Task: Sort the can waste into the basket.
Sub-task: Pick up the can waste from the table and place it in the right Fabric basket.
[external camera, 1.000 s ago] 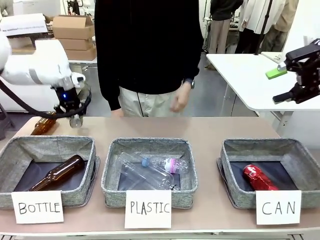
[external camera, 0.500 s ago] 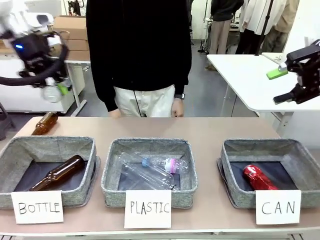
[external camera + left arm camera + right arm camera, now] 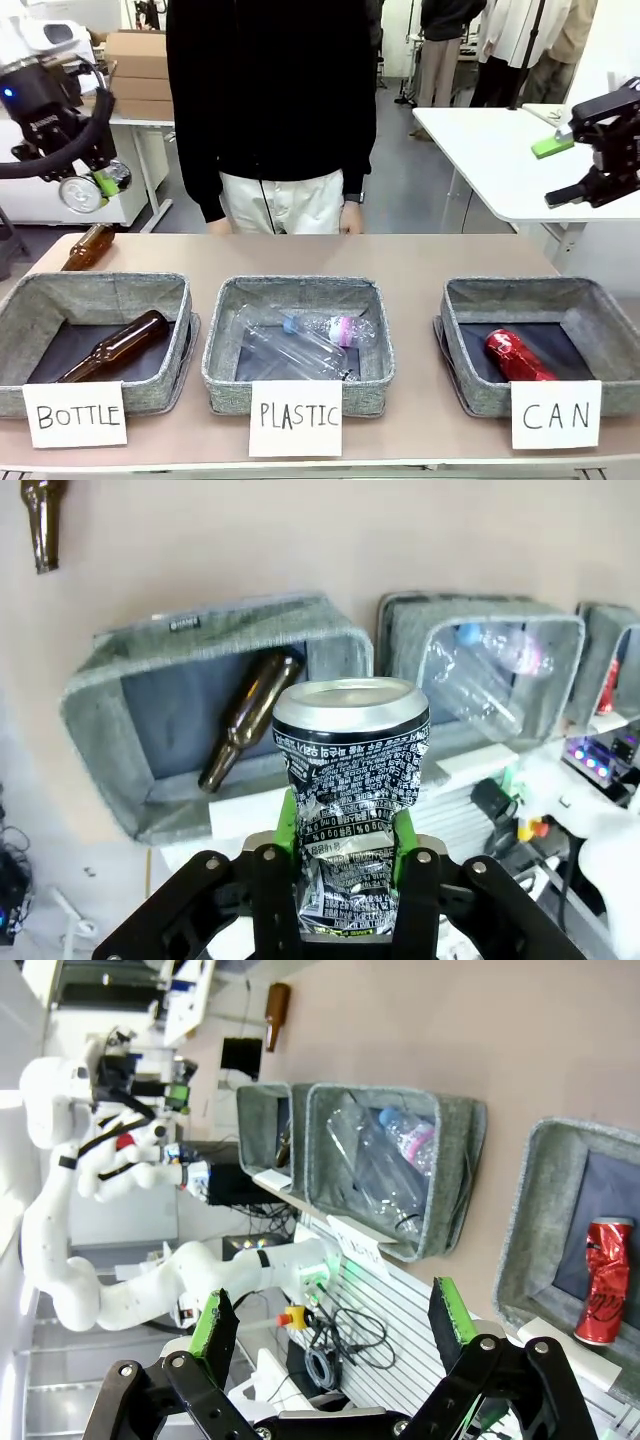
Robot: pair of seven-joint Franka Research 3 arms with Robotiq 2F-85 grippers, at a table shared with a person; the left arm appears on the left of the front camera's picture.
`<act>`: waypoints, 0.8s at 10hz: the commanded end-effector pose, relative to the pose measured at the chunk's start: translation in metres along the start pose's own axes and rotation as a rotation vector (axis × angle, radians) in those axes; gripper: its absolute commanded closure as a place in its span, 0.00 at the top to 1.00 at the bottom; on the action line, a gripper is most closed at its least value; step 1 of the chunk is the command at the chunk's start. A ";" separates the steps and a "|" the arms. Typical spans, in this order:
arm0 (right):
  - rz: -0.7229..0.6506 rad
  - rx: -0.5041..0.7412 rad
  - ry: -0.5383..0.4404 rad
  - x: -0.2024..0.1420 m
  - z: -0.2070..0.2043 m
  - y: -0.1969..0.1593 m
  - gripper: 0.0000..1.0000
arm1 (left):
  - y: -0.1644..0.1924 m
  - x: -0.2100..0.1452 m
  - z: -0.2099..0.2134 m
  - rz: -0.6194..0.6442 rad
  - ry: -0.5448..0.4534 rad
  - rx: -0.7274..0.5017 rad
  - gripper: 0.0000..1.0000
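Silver-grey metal can is clamped in the left gripper, upper left, axis along the jaws; grey woven "CAN" basket is set lower right, under the wide-open right gripper.

Basket: red can — silver can aloft

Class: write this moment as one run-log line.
left gripper: shut on silver can, aloft at left | right gripper: open, empty | red can: in CAN basket | next: likely silver can to CAN basket
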State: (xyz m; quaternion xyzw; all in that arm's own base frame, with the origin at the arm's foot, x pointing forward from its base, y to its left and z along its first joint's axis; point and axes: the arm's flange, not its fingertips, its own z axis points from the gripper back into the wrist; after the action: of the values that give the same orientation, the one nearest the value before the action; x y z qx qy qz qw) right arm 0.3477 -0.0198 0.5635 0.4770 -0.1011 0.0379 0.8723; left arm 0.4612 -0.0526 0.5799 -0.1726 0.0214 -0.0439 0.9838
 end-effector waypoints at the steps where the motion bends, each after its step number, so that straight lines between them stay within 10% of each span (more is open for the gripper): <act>1: 0.000 0.000 0.000 0.000 0.000 0.000 1.00 | 0.000 -0.013 0.006 -0.004 0.012 -0.003 0.40; 4: -0.006 -0.128 -0.191 0.004 0.104 0.016 1.00 | -0.164 0.062 -0.050 -0.360 -0.140 -0.027 0.40; 8: -0.292 -0.364 -0.397 -0.078 0.214 -0.090 1.00 | -0.434 0.033 -0.146 -0.907 -0.100 -0.020 0.40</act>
State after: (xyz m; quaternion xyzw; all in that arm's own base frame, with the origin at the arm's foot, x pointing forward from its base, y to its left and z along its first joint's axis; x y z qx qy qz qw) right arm 0.2596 -0.2402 0.6014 0.3245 -0.2112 -0.1591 0.9082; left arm 0.4221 -0.4820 0.5900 -0.1851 -0.1066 -0.4189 0.8825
